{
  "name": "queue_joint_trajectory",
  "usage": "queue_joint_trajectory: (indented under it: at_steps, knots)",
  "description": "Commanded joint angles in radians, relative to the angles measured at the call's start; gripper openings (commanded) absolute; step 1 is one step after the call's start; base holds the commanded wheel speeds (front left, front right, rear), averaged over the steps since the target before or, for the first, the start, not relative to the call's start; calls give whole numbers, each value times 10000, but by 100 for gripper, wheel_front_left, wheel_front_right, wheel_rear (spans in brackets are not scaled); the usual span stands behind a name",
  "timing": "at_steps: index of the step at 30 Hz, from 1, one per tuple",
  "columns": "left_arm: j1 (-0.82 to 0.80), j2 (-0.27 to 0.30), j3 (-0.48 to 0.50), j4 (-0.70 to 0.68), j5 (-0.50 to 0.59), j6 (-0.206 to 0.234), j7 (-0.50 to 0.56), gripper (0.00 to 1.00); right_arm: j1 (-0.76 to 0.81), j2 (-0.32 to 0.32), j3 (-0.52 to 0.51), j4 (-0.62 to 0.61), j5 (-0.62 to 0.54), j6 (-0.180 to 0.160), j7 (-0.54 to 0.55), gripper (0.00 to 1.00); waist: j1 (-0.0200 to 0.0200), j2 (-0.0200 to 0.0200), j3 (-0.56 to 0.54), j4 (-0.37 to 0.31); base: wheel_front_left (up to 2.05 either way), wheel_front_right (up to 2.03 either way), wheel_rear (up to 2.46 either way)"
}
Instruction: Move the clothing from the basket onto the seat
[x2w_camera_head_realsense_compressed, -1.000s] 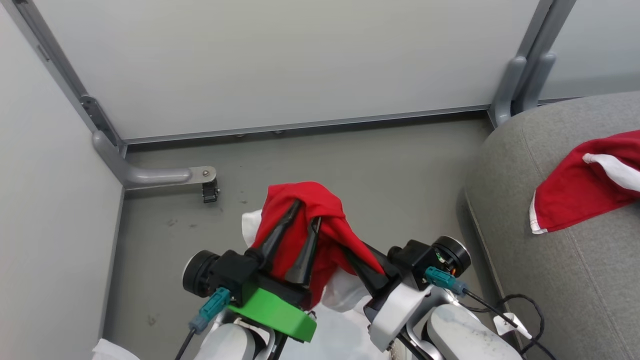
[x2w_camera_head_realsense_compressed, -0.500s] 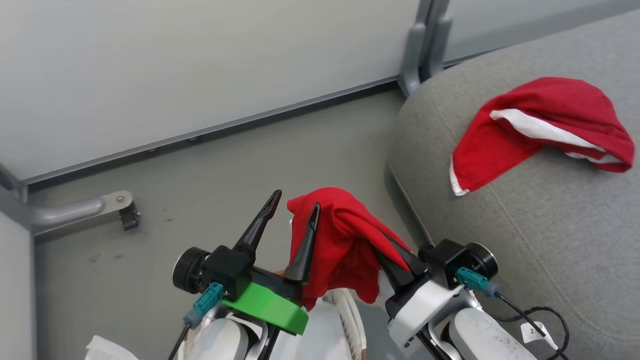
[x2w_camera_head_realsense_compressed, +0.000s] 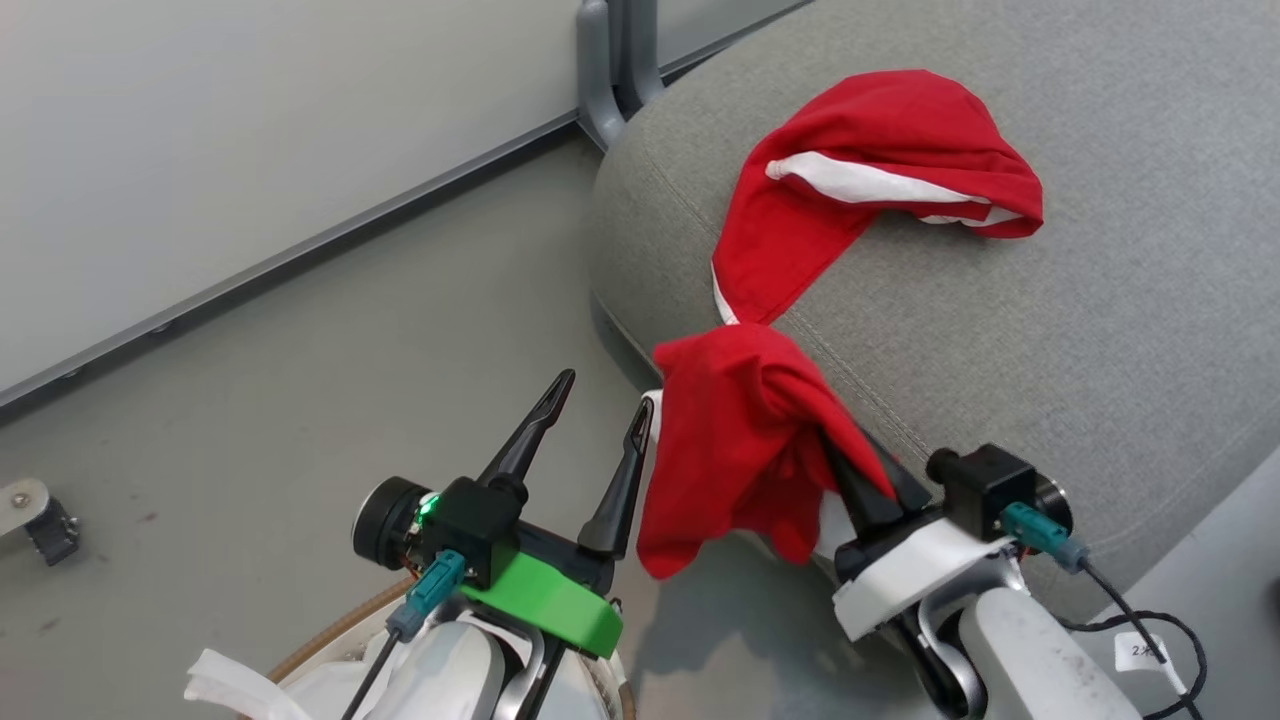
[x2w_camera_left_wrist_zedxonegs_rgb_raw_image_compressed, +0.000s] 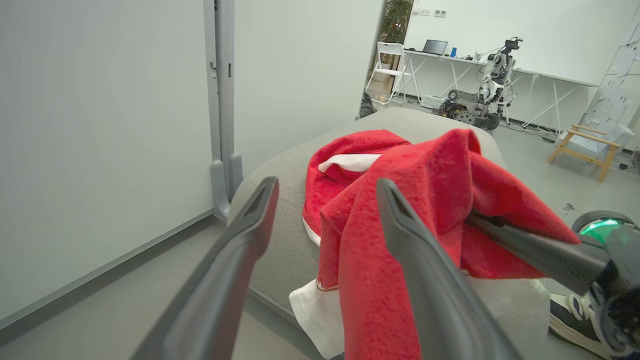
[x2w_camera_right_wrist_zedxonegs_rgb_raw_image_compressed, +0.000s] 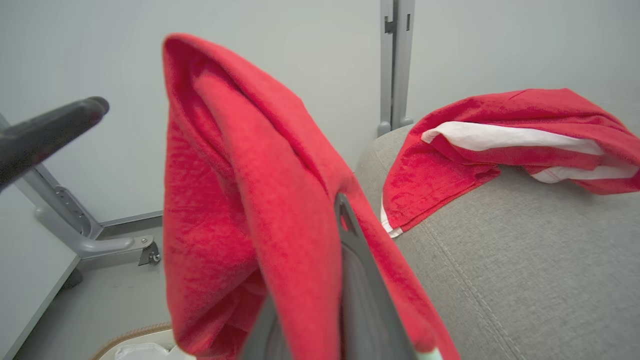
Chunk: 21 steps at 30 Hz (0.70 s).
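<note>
**Head view, carrying phase.** The right gripper (x2w_camera_head_realsense_compressed: 862, 478) is closed, its fingers buried in the folds of the carried garment (x2w_camera_head_realsense_compressed: 740, 440). This red cloth hangs at the centre of the view, and part of it is draped over the fingers rather than pinched between them. The left gripper (x2w_camera_head_realsense_compressed: 606, 392), at 8 to 9 o'clock from the cloth, stands fully apart and holds nothing; its inner finger is just beside the hanging fabric. The seat (x2w_camera_head_realsense_compressed: 1100, 330) fills the view from 12 to 4 o'clock. On it, at 1 o'clock, rests the laid garment (x2w_camera_head_realsense_compressed: 880, 170). The basket (x2w_camera_head_realsense_compressed: 330, 625) shows its brown rim at 7 o'clock, low in the view.

**Hazards, as judged.**
- The carried garment hangs over the seat's rounded near corner, with its lower folds above the floor (x2w_camera_head_realsense_compressed: 300, 400). Released here, it would probably slide off the curve and fall.
- The draped folds are loose, so a quick swing toward 2 o'clock could shake part of the cloth free.
- The open left finger could snag the fabric as the right arm moves away.
- The lower corner of the laid garment lies near the carried one. A low pass across the cushion could drag it toward the edge.
</note>
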Motion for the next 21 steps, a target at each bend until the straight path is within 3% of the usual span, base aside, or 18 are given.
queue_joint_trajectory:
  at_steps: [1,7,14,21]
  knots:
    - [-203,53,1,48,39,-33,-6,100,-272,16,-237,-171,-31,-11,-25,0,0,-1,471,-463,0,0,0]
    - [-396,152,-133,138,134,-33,-6,100,-1375,-456,-1473,-729,-250,-11,-23,0,0,-1,1031,-211,0,0,0]
    - [-735,329,-243,152,161,-33,-5,100,-3347,-1892,-2535,-965,-756,-11,-23,0,0,-1,1915,335,0,0,0]
    - [-1240,565,-424,111,206,-33,-5,100,-5215,-3218,-4079,-214,-1683,-12,-23,0,0,-1,2941,1065,0,0,0]
